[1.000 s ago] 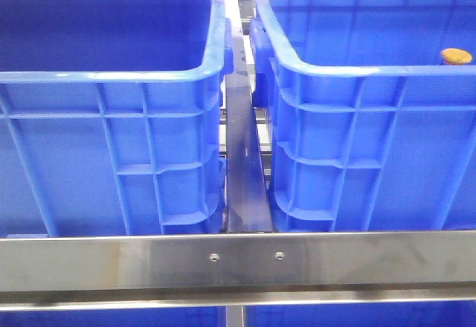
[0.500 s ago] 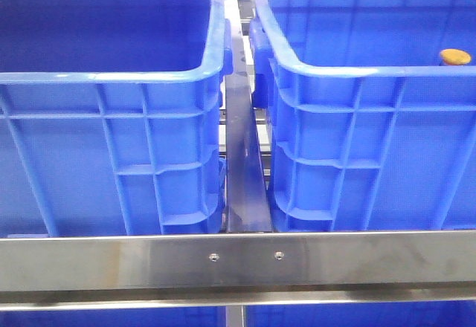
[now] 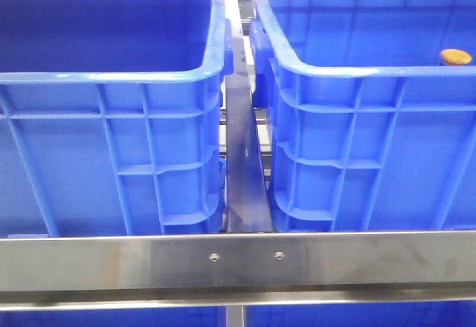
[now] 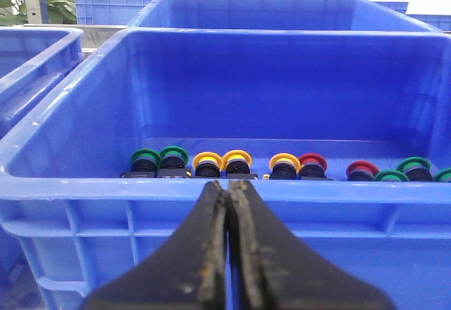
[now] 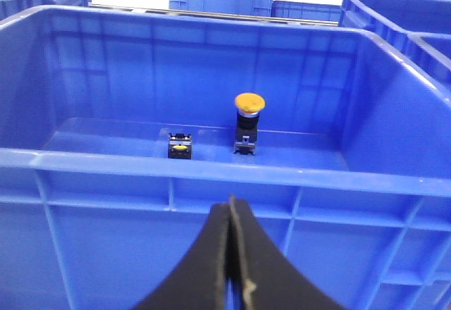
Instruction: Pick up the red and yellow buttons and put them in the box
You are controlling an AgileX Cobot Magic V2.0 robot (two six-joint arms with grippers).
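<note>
In the left wrist view a blue crate (image 4: 63, 183) holds a row of buttons on black bodies: three yellow ones (image 4: 237, 162) and two red ones (image 4: 313, 164) among them. My left gripper (image 4: 229, 185) is shut and empty, just outside the crate's near wall. In the right wrist view another blue crate (image 5: 84, 162) holds an upright yellow-orange domed button (image 5: 249, 103) and a small black block with a yellow face (image 5: 180, 145). My right gripper (image 5: 231, 203) is shut and empty, outside that crate's near wall. The domed button also shows in the front view (image 3: 455, 56).
Green buttons (image 4: 146, 160) sit at both ends of the row. In the front view two tall blue crates (image 3: 111, 89) stand side by side with a metal rail (image 3: 245, 171) between them and a steel bar (image 3: 238, 260) across the front. More blue crates stand behind.
</note>
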